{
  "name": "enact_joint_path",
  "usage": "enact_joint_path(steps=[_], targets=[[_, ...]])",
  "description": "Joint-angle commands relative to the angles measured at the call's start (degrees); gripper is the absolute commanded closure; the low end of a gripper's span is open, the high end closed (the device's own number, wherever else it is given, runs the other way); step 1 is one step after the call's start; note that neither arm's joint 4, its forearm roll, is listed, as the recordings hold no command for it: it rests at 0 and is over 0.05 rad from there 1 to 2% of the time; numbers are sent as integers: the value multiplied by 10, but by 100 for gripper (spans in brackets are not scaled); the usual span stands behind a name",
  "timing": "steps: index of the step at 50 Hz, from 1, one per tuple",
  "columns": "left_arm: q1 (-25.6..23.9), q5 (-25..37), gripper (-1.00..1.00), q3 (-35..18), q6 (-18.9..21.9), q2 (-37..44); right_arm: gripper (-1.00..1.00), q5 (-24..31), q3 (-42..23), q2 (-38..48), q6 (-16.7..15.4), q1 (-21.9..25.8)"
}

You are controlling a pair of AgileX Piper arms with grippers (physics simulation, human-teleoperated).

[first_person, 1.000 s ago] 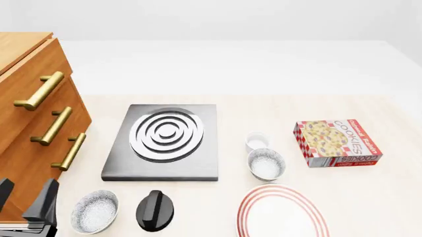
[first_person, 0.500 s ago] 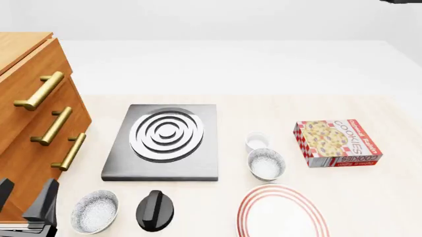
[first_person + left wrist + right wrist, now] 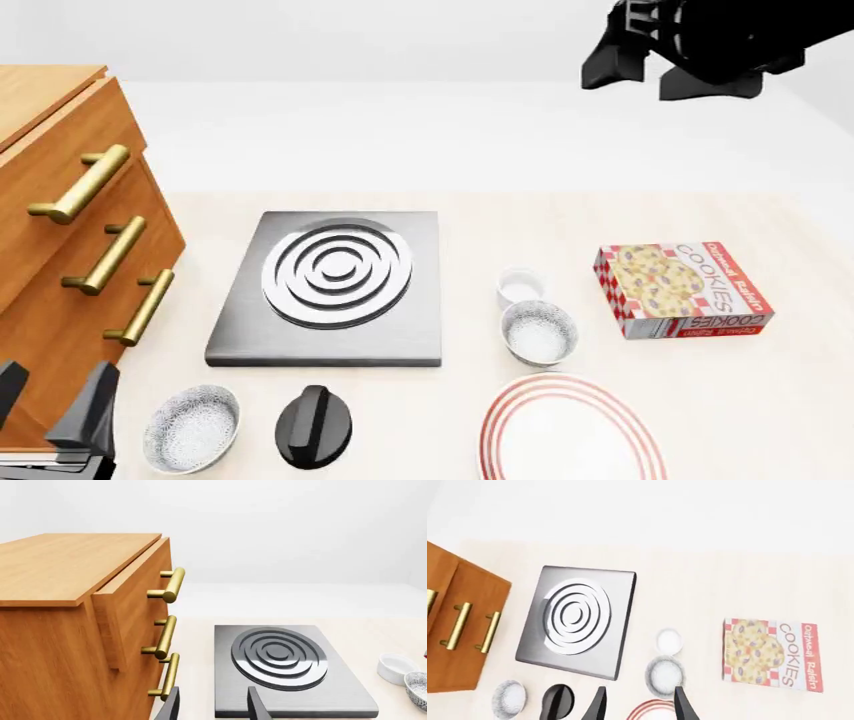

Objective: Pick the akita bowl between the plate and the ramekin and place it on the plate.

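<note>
The akita bowl [image 3: 538, 332], speckled inside with a dark rim, sits on the table between the small white ramekin [image 3: 519, 286] behind it and the red-ringed plate [image 3: 571, 430] in front. High above the table, my right gripper [image 3: 638, 706] is open and empty, looking down on the bowl [image 3: 665, 671], the ramekin [image 3: 668, 640] and the plate's edge [image 3: 650, 713]. Its arm [image 3: 707, 45] shows dark at the front view's top right. By the front left corner my left gripper [image 3: 51, 415] stands open and empty, far from the bowl [image 3: 418, 687].
A second speckled bowl [image 3: 192, 428] and a black knob-like object [image 3: 314, 427] lie front left. The grey stove slab [image 3: 334, 285] sits mid-table, a cookie box [image 3: 683, 290] to the right, and a wooden drawer cabinet [image 3: 67, 240] along the left edge.
My right arm has come into the front view at the top right, where only a sliver showed half a second ago. The left gripper and the objects have not moved.
</note>
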Motion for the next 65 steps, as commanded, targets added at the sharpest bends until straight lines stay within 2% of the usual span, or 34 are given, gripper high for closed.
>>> enact_joint_path(steps=[1, 3, 4, 7, 10, 11, 14, 15, 20, 24, 25, 26, 27, 28, 30, 39, 50, 51, 52, 54, 59, 60, 65], targets=[[0, 0, -100, 0, 0, 0, -100, 3, 9, 20, 14, -5], [0, 0, -100, 0, 0, 0, -100, 3, 28, 34, 32, 0], [0, 0, -100, 0, 0, 0, -100, 3, 29, 36, 23, -12], [0, 0, -100, 0, 0, 0, -100, -8, 56, 44, 35, -11], [0, 0, -100, 0, 0, 0, -100, -13, 63, 45, 32, -15], [0, 0, -100, 0, 0, 0, -100, -26, 87, 45, 16, -17], [0, 0, -100, 0, 0, 0, -100, -27, 88, 45, 16, -17], [0, 0, -100, 0, 0, 0, -100, -54, 136, 52, 6, -41], [0, 0, -100, 0, 0, 0, -100, -70, 155, 63, -7, -58], [0, 0, -100, 0, 0, 0, -100, -85, 175, 74, -3, -59], [0, 0, -100, 0, 0, 0, -100, -87, 177, 75, -10, -62], [0, 0, -100, 0, 0, 0, -100, -92, 180, 76, -32, -72], [0, 0, -100, 0, 0, 0, -100, -96, 188, 83, -17, -63], [0, 0, -100, 0, 0, 0, -100, -105, 197, 86, -31, -71], [0, 0, -100, 0, 0, 0, -100, -110, 203, 86, -34, -77], [0, 0, -100, 0, 0, 0, -100, -155, 253, 107, -16, -69], [0, 0, -100, 0, 0, 0, -100, -180, 283, 104, -41, -88], [0, 0, -100, 0, 0, 0, -100, -188, 292, 102, -51, -99], [0, 0, -100, 0, 0, 0, -100, -189, 296, 107, -34, -87], [0, 0, -100, 0, 0, 0, -100, -196, 304, 103, -44, -96], [0, 0, -100, 0, 0, 0, -100, -196, 305, 103, -44, -96], [0, 0, -100, 0, 0, 0, -100, -212, 326, 107, -42, -89], [0, 0, -100, 0, 0, 0, -100, -219, 338, 108, -37, -90]])
